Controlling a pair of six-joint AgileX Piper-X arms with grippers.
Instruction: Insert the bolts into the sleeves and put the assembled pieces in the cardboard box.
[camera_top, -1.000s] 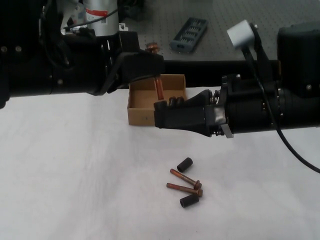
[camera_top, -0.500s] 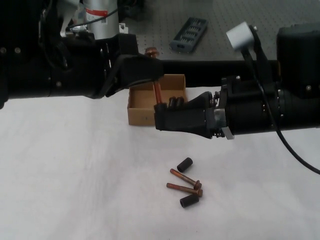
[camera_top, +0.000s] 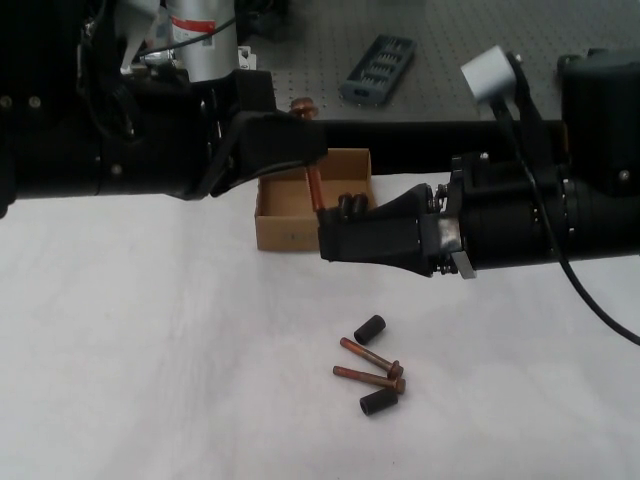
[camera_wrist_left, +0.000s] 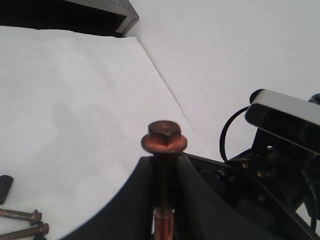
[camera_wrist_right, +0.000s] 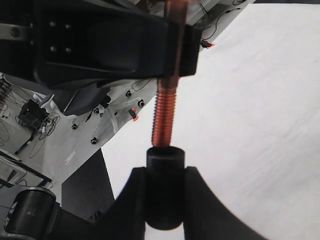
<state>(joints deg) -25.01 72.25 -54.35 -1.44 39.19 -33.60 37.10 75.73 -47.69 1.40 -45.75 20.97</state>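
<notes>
While my left gripper (camera_wrist_left: 164, 172) clamps one bolt (camera_wrist_left: 164, 137) upright, head above the fingers and thread below, my right gripper (camera_wrist_right: 165, 200) pinches one sleeve (camera_wrist_right: 165, 162) directly beneath it. The sleeve's mouth meets the bolt's tip; whether the tip has entered I cannot tell. Both hang over the white cloth, nearer than the cardboard box (camera_top: 285, 232). On the white cloth (camera_top: 150, 350), well apart from my jaws, lie two loose bolts (camera_top: 368, 377) side by side, one loose sleeve (camera_top: 370, 327) beyond them and another sleeve (camera_top: 378, 402) nearer.
</notes>
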